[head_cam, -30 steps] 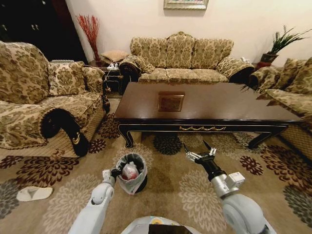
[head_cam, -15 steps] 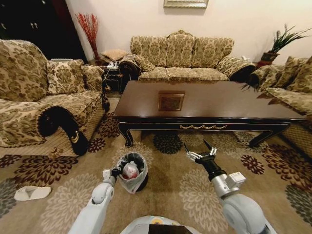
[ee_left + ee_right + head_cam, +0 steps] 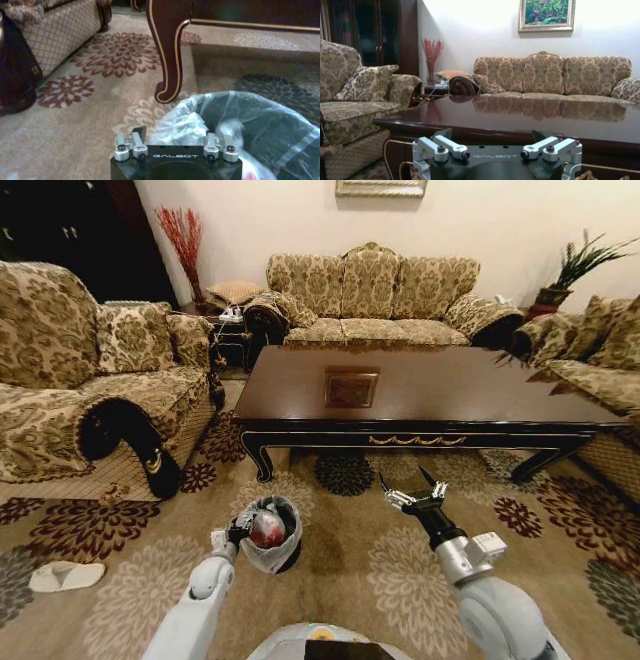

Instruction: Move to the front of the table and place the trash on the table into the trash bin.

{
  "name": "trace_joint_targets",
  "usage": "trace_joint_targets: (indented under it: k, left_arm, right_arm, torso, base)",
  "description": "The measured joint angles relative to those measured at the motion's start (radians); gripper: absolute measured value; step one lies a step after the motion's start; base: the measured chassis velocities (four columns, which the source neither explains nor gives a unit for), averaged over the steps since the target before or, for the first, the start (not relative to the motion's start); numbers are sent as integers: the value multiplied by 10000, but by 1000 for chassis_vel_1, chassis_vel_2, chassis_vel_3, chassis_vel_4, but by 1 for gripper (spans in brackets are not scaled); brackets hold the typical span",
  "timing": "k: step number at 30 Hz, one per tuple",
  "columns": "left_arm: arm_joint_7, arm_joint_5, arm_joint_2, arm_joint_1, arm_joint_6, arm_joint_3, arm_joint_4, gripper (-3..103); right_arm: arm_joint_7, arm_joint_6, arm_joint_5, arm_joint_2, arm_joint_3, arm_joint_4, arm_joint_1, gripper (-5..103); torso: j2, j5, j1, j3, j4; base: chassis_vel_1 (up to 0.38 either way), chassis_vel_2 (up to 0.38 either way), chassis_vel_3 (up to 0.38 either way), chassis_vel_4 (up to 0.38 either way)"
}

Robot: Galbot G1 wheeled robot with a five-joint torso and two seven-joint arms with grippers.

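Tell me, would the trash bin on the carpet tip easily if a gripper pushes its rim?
Probably yes: the trash bin looks small and stands on soft carpet. Its liner looks thin and floppy, so it would likely crumple rather than resist. The left gripper is at its rim.

Dark glossy table (image 3: 420,395); prob. grey-white bin liner (image 3: 260,123).
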Motion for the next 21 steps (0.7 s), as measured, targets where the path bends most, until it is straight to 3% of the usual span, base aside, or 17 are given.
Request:
trace_joint_targets:
  k: [1,4,5,8,15,21]
  left_arm:
    - [64,-4,28,29,-58,-46,-61,67]
    - [302,-23,141,161,-280,-260,-356,84]
    - [302,-23,141,161,-280,-260,-356,84]
    - [374,-27,209,318,-507,-441,-676,97]
    - [550,-5,302,604,-894,-646,-1211,100]
    - [1239,170,428,908,-780,-729,-1704,100]
  right_arm:
    - [0,0,3,-12,5,0,0,100]
    - [1,-1,10,-45,18,1,4,100]
    - [1,-1,10,-45,18,1,4,100]
    - [6,-12,41,-68,21,13,10,100]
    - [15,-30,73,-90,42,50,9,100]
    - [23,-35,91,-108,54,88,11,100]
  torso:
    - [4,0,2,3,1]
    - [18,-1,6,11,0]
    - [18,-1,6,11,0]
    - [28,-1,10,17,0]
    - [41,-1,15,24,0]
    - [50,-1,18,30,-1]
  base:
    - [0,0,0,0]
    - [0,0,0,0]
    - [0,0,0,0]
    - [0,0,0,0]
    - [0,0,0,0]
    - [0,0,0,0]
